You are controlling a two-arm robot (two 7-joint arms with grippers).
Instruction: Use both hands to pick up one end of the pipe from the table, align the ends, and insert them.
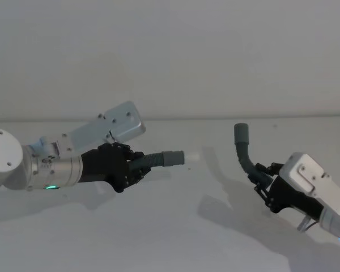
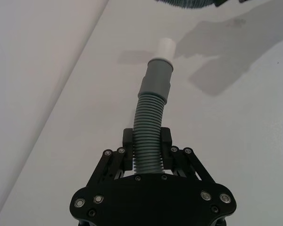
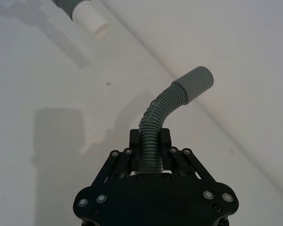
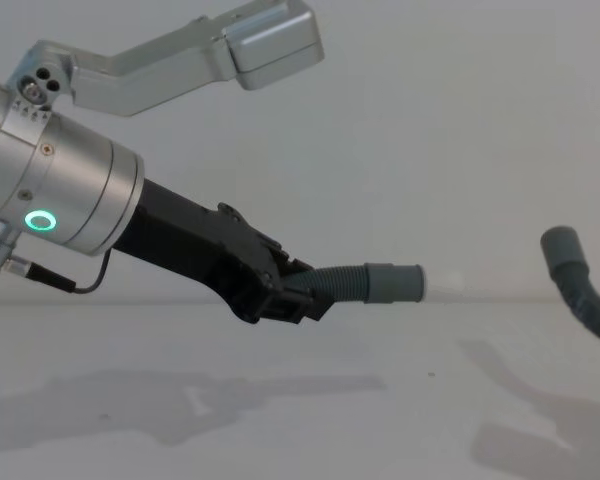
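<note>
Grey pipe [image 1: 158,158] clamped in left claw [image 1: 140,164] and right claw [image 1: 262,177], ends [image 1: 241,131] apart above table [image 1: 158,238].

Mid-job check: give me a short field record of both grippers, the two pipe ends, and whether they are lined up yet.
left gripper: shut on the pipe, just behind the white-tipped cuff
right gripper: shut on the pipe, below the plain cuff
white-tipped cuff: lifted off the table, pointing toward the robot's right
plain cuff: lifted, pointing upward on a bent stretch of hose
alignment: not aligned; the ends are apart
insertion: not yet done
</note>
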